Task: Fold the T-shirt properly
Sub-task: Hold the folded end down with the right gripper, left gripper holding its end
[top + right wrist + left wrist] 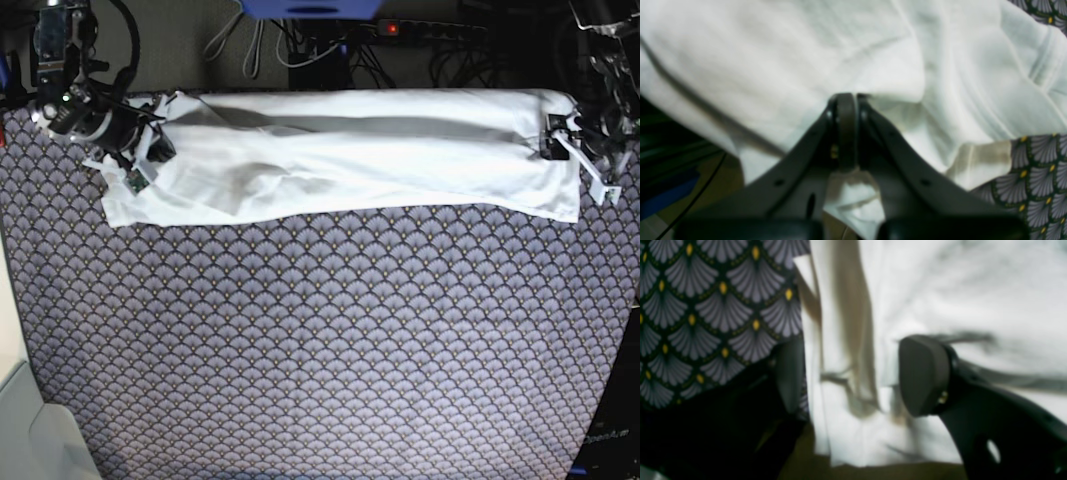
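The white T-shirt [350,160] lies as a long folded band along the far edge of the patterned table [320,340]. At its left end in the base view, my right gripper [140,155] sits on the bunched cloth. The right wrist view shows this gripper [846,100] shut, with a fold of the T-shirt [773,60] pinched at its tips. My left gripper [560,140] is at the band's right end. In the left wrist view it [857,376] stands open, one finger on each side of the T-shirt [940,290] edge.
Cables and a power strip [420,30] lie behind the table's far edge. A pale surface [20,420] borders the table at the front left. The fan-patterned cover [716,313] fills the table in front of the shirt.
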`<action>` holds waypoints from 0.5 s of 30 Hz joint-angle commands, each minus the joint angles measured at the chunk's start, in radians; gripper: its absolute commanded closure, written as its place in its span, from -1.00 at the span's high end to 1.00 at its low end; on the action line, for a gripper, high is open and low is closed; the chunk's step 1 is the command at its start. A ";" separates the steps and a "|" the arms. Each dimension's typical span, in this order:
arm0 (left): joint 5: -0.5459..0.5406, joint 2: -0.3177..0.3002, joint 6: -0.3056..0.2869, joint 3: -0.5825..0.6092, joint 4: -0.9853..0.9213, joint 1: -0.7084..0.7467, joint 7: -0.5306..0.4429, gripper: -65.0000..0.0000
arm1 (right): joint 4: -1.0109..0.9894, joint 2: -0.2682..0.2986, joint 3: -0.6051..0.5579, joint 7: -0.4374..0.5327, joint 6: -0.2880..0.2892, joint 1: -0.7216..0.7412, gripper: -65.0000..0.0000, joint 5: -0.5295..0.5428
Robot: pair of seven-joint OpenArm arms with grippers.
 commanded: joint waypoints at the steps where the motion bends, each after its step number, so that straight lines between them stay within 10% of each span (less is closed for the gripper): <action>1: 0.014 -0.015 0.005 -0.002 -0.016 -0.010 0.007 0.39 | 0.015 0.014 0.005 0.011 -0.004 0.005 -1.00 0.009; 15: 0.014 -0.005 0.005 -0.004 -0.069 -0.007 -0.017 0.39 | 0.015 0.014 0.005 0.011 -0.004 0.010 -1.00 0.009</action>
